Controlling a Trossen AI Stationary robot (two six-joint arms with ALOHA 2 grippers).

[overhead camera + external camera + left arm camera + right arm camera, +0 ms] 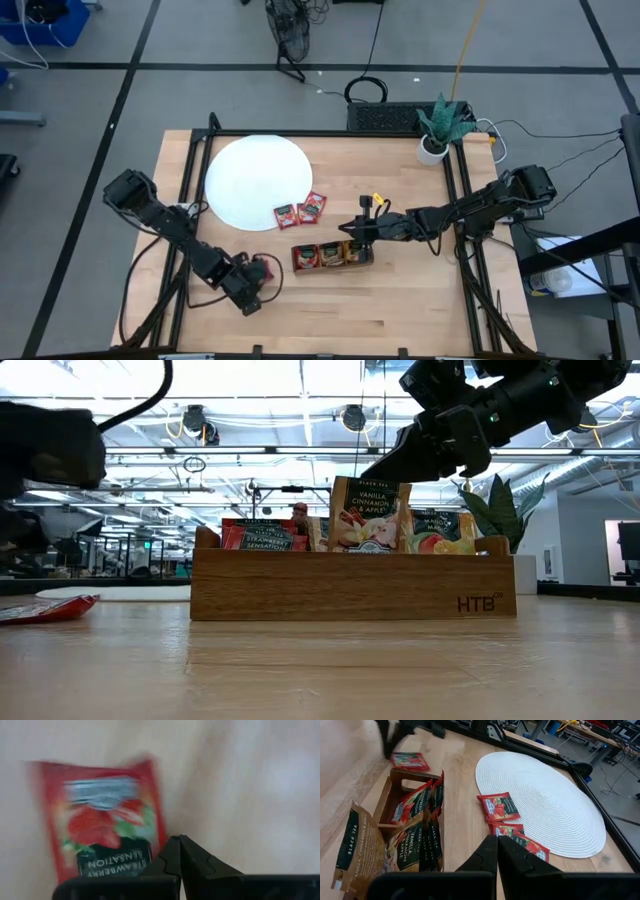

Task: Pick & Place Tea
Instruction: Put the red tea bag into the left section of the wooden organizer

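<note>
A red strawberry tea sachet (107,820) lies flat on the bare wood near the table's front left, also visible in the right wrist view (410,761). My left gripper (180,840) is shut, pointing down, its tips at that sachet's edge. Three more red sachets (286,214) (313,206) lie by the white disc (250,175), partly on its rim. The wooden tray (333,256) holds upright sachets, red (265,536) and vanilla (368,512). My right gripper (497,842) is shut on nothing and hovers just beyond the tray's far side (358,231). My left gripper comes from above with shut fingers (172,852) beside the red sachet's long edge (161,837), near one corner. Whether the tips touch the sachet I cannot tell. The sachet lies flat on the table, none of it between the fingers.
A potted plant (437,130) stands at the table's far right corner. Black frame rails (458,215) run along the table's left and right sides. Bare wood lies in front of the tray (380,310).
</note>
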